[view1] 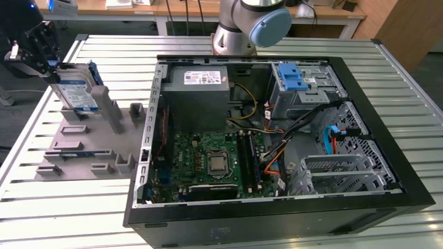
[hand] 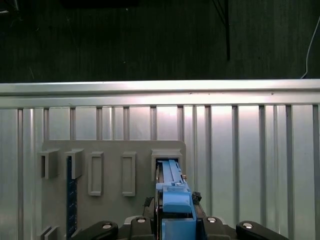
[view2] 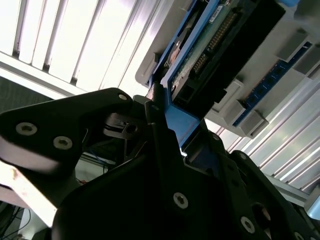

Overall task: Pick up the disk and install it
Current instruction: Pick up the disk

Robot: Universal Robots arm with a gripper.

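Your black gripper clamps the silver, blue-framed disk in its grey slotted rack; lifting crooked could jam it.

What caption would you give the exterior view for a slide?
The end effector grips the upright disk by its blue frame at a grey holder, beside an open computer case.

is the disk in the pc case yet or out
Out. The disk stands on edge in the grey holder beside the open case, gripper on its blue frame.
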